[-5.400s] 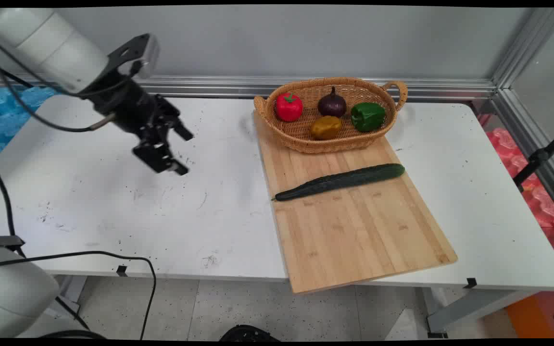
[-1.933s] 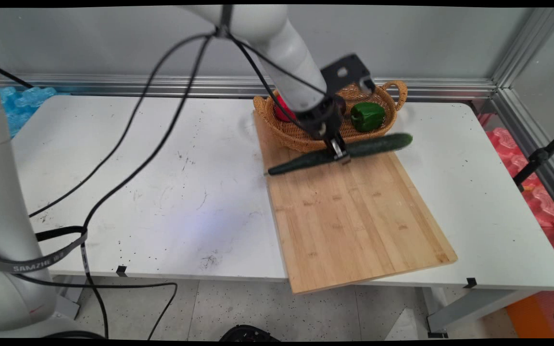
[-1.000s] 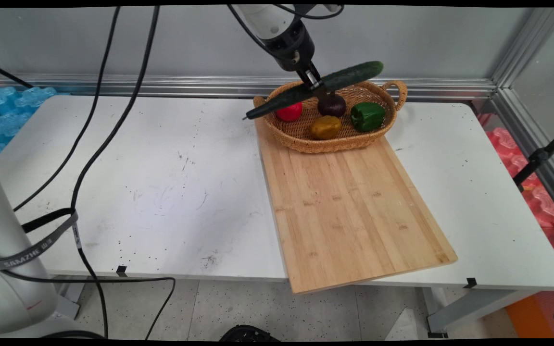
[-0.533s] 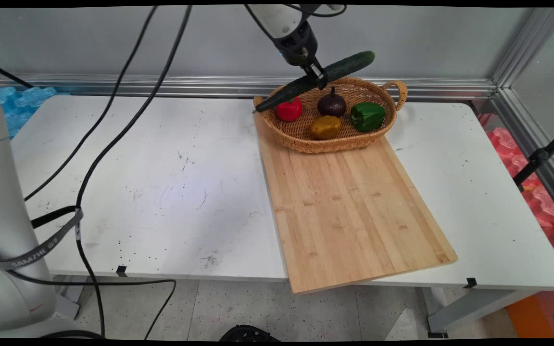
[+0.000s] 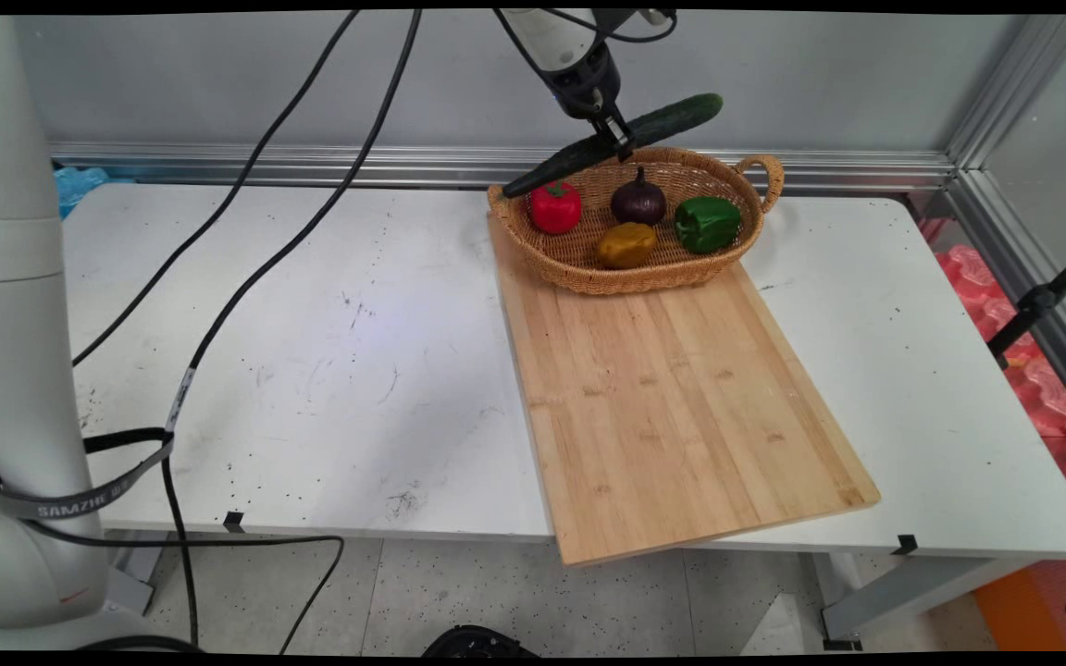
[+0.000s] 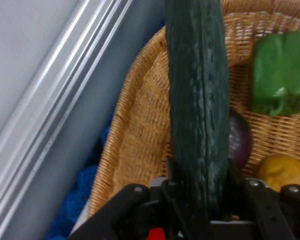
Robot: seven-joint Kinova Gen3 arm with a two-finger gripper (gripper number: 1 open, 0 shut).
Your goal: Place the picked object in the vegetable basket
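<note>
**Cucumber held above the basket**

Nearest, the board [image 5: 681, 407] on the worktop [image 5: 311, 351] lay bare. Beyond it the basket [image 5: 579, 268] held red, yellow and green peppers and an onion. The tool [image 5: 618, 141] was clamped on the cucumber [image 5: 663, 122] mid-length, in the air over the basket's far rim, not set down. The arm's upper part was cut off at the top edge.

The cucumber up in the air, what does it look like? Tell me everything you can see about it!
The cucumber is long, dark green and bumpy-skinned, with one end thin and pointed. The tool is shut on it near its middle, holding it in the air above the back rim of the basket. It slants, its thin end lower toward the left and its thick end higher toward the right. Only the tool touches it; the vegetables in the basket lie below.
</note>
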